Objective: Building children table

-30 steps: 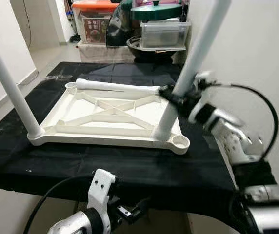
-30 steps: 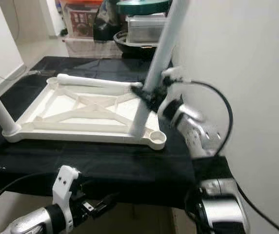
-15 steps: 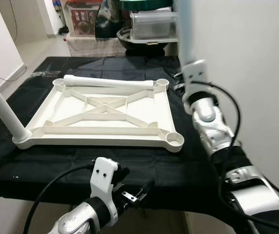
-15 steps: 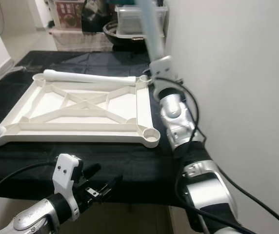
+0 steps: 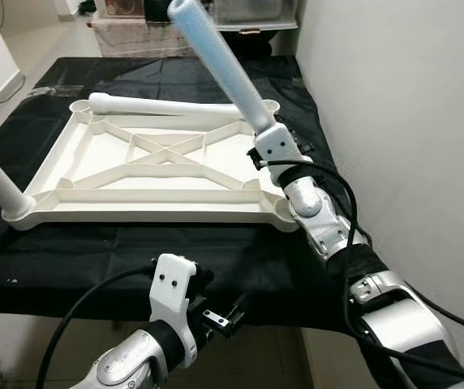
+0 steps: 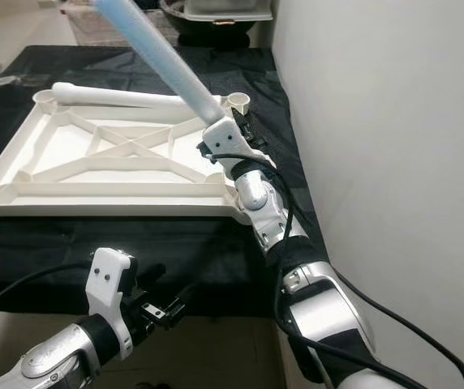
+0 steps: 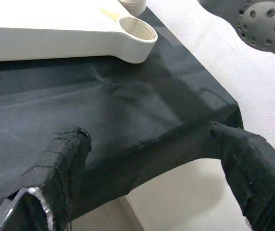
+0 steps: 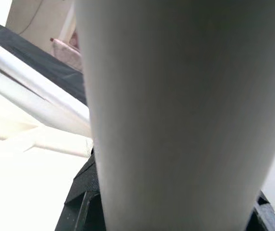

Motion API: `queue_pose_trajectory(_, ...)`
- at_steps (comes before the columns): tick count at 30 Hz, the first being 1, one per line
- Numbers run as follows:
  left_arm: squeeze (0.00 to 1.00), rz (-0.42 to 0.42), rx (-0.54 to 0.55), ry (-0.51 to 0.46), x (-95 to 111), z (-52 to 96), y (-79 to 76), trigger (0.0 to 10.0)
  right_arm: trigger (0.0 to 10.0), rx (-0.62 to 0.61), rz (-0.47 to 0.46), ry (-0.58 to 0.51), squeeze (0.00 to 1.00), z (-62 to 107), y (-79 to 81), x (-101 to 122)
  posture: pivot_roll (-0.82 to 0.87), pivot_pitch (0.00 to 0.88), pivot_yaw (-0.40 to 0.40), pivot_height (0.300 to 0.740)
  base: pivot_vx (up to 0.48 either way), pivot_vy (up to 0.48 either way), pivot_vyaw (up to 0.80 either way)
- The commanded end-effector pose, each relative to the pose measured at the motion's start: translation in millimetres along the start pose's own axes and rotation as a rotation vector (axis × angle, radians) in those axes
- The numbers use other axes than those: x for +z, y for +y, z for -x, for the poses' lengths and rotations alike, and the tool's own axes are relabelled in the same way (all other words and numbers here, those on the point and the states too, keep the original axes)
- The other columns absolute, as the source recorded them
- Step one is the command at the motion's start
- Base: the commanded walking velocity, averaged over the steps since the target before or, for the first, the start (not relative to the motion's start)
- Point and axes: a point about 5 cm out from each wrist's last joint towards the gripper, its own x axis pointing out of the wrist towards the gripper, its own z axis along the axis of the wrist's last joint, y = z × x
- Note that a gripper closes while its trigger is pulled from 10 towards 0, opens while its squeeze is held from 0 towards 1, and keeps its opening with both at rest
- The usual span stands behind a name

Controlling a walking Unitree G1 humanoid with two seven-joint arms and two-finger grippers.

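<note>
We can read no text, label, brand, number or sign anywhere in these views.

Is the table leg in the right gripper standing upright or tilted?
Tilted: the leg slants up and to the robot's left from the right gripper, over the tabletop.

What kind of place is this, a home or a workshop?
Probably a home. A black-covered table stands against a plain white wall, with stacked plastic storage boxes behind it and tiled floor beside it.
</note>
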Motion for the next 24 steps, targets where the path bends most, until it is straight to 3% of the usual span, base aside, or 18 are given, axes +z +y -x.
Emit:
queue_pose_trajectory(1, 0.0, 0.008, 0.008, 0.011, -2, 1.0, -0.9, 10.0, 0.0, 0.013, -0.045, -0.016, 0.0, -2.0, 3.8, 4, 0.19, 0.232, -0.022, 0.74, 0.0, 0.0, 0.0)
queue_pose_trajectory(3, 0.0, 0.008, 0.009, 0.011, -2, 0.4, -1.2, 10.0, 0.0, 0.004, -0.089, -0.008, 0.0, -2.8, 3.2, 5, 0.19, 0.232, -0.022, 0.74, 0.0, 0.0, 0.0)
queue_pose_trajectory(4, 0.0, 0.009, 0.009, 0.012, -3, -0.1, -1.5, 10.0, 0.0, 0.004, -0.156, 0.005, 0.0, -4.3, 3.5, 6, 0.19, 0.229, -0.021, 0.74, 0.0, 0.0, 0.0)
queue_pose_trajectory(5, 0.0, 0.009, 0.009, 0.012, -3, -0.1, -1.5, 10.0, 0.0, 0.004, -0.156, 0.005, 0.0, -4.3, 3.5, 6, 0.19, 0.229, -0.021, 0.74, 0.0, 0.0, 0.0)
queue_pose_trajectory(6, 0.0, 0.007, 0.008, 0.015, -3, -0.5, -1.6, 10.0, 0.0, 0.005, -0.253, 0.028, 0.0, -5.9, 4.0, 7, 0.19, 0.226, -0.021, 0.74, 0.0, 0.0, 0.0)
queue_pose_trajectory(7, 0.0, 0.007, 0.008, 0.015, -3, -0.5, -1.6, 10.0, 0.0, 0.005, -0.253, 0.028, 0.0, -5.9, 4.0, 7, 0.19, 0.226, -0.021, 0.74, 0.0, 0.0, 0.0)
queue_pose_trajectory(8, 0.0, 0.005, 0.008, 0.017, -3, -1.1, -1.4, 10.0, 0.0, 0.012, -0.352, 0.042, 0.0, -7.6, 5.0, 10, 0.19, 0.223, -0.021, 0.74, 0.0, 0.0, 0.0)
queue_pose_trajectory(9, 0.0, 0.005, 0.008, 0.017, -3, -1.1, -1.4, 10.0, 0.0, 0.012, -0.352, 0.042, 0.0, -7.6, 5.0, 10, 0.19, 0.223, -0.021, 0.74, 0.0, 0.0, 0.0)
queue_pose_trajectory(10, 0.0, 0.002, 0.009, 0.019, -4, -1.7, -0.6, 10.0, 0.0, 0.021, -0.444, 0.051, 0.0, -9.4, 6.0, 14, 0.19, 0.219, -0.018, 0.74, 0.0, 0.0, 0.0)
queue_pose_trajectory(11, 0.0, 0.002, 0.009, 0.019, -4, -1.7, -0.6, 10.0, 0.0, 0.021, -0.444, 0.051, 0.0, -9.4, 6.0, 14, 0.19, 0.219, -0.018, 0.74, 0.0, 0.0, 0.0)
queue_pose_trajectory(13, 0.0, -0.005, 0.01, 0.018, -3, -3.3, 1.1, 10.0, 0.0, 0.02, -0.548, 0.043, 0.0, -11.9, 4.5, 25, 0.18, 0.209, -0.018, 0.74, 0.0, 0.0, 0.0)
queue_pose_trajectory(22, 0.0, -0.015, 0.01, 0.01, -2, -6.1, 4.0, 10.0, 0.0, 0.019, -0.628, 0.004, 0.0, -12.2, 1.6, 43, 0.17, 0.193, -0.015, 0.74, 0.0, 0.0, 0.0)
queue_pose_trajectory(24, 0.0, -0.022, 0.014, 0.004, -1, -7.5, 6.8, 10.0, 0.0, 0.037, -0.686, -0.023, 0.0, -11.1, 2.3, 56, 0.17, 0.183, -0.018, 0.74, 0.0, 0.0, 0.0)
